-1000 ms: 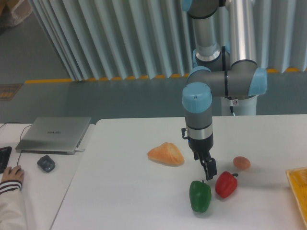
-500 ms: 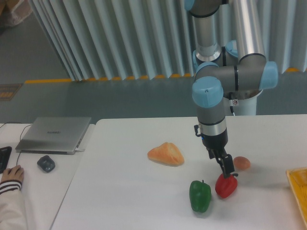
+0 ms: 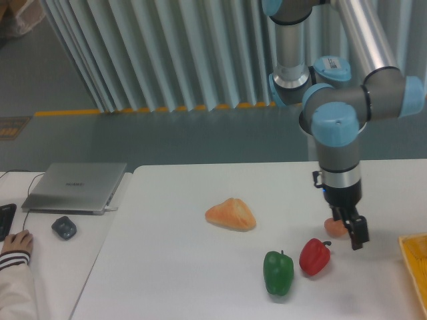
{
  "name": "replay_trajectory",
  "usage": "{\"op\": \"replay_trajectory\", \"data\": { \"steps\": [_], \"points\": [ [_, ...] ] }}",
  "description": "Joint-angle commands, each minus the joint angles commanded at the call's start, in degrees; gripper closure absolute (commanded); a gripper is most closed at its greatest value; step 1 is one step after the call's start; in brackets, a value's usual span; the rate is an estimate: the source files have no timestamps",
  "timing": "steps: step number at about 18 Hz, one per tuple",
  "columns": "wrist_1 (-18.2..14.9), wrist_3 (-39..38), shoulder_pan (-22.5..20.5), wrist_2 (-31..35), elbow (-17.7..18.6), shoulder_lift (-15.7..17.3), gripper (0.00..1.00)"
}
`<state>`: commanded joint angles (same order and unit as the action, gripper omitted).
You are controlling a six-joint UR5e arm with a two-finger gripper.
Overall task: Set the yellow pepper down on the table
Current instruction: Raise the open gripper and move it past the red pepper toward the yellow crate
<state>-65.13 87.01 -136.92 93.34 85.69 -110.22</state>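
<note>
I see the gripper [image 3: 356,235] hanging over the table [image 3: 167,267] near its right edge, in front of an orange-brown ball [image 3: 334,229]; jaw state unclear. No yellow pepper visible to me.

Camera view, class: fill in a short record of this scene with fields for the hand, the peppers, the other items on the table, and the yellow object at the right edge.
hand: hand above the table, empty, in front of the orange-brown ball
peppers: green pepper and red pepper, close together
other items: bread-like piece left of the peppers
right edge: yellow object, mostly cut off, cannot tell what it is
yellow pepper: not identifiable
</note>
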Motion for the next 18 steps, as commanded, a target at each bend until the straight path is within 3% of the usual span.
{"op": "replay_trajectory", "data": {
  "steps": [8, 10, 18],
  "points": [
    [0.7, 7.5, -6.4, 0.3, -0.4, -0.4, 0.0],
    [3.7, 6.7, -7.8, 0.2, -0.4, -0.4, 0.0],
    [4.2, 3.8, -14.0, -2.5, -0.4, -0.6, 0.0]
  ]
}}
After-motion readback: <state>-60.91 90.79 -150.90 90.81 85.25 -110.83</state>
